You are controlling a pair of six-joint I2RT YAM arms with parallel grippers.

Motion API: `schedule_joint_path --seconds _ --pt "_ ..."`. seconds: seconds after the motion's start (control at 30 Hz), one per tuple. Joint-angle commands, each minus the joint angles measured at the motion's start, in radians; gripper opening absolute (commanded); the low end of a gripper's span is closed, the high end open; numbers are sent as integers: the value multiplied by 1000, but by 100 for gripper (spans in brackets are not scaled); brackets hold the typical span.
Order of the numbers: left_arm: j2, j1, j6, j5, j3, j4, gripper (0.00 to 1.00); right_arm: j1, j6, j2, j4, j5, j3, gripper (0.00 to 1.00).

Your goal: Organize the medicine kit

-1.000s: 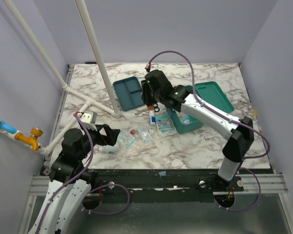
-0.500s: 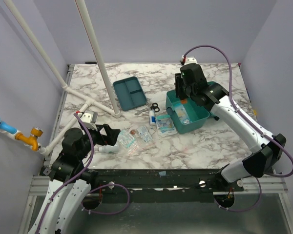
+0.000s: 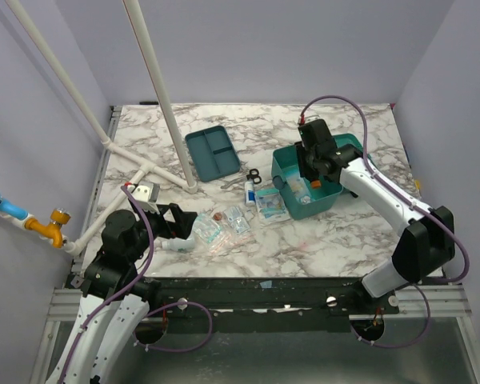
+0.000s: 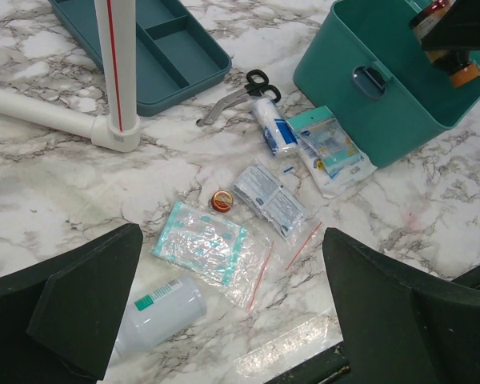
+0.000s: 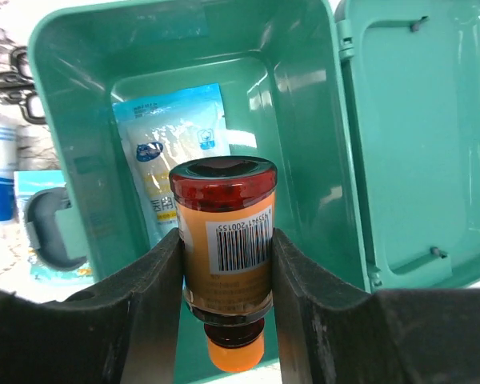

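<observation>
right gripper (image 5: 228, 268) clamps amber bottle (image 5: 226, 240) over open medicine kit (image 5: 308, 112); sachet (image 5: 172, 152) inside. left gripper (image 4: 232, 264) fingers wide, empty, above zip bag (image 4: 202, 246), near left.

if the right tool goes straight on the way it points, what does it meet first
The right tool, through its amber bottle, would likely meet the blue-and-white packet lying in the open medicine kit; depth is unclear, so maybe bare floor beside it.

A robot lab cell — bare lilac walls (image 3: 264, 48), pipe frame (image 3: 156, 88), marbled table (image 3: 304, 240).
</observation>
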Motion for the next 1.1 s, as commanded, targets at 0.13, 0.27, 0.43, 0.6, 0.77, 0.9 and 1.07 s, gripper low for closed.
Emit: schedule_joint_path --seconds 0.13,0.27,0.43,0.6,0.77,0.9,1.07 --pt "-2 -4 7 4 3 1 99 -25 -123 124 107 -7 -8 18" --pt "-5 -4 8 5 1 2 99 -52 -142 173 123 -14 -8 19" --pt "-6 -5 8 6 0 5 98 -72 -176 226 137 -4 -21 20" --pt "-9 -4 8 11 -1 8 99 -76 -173 283 148 28 -32 26" --pt "-15 -5 8 11 -2 9 99 -76 -162 318 151 33 -37 39" --pt "-18 -5 8 13 -3 10 99 -77 -159 331 146 51 -42 45" --pt "-18 -6 8 18 -3 12 99 -77 -155 313 119 62 -26 51"
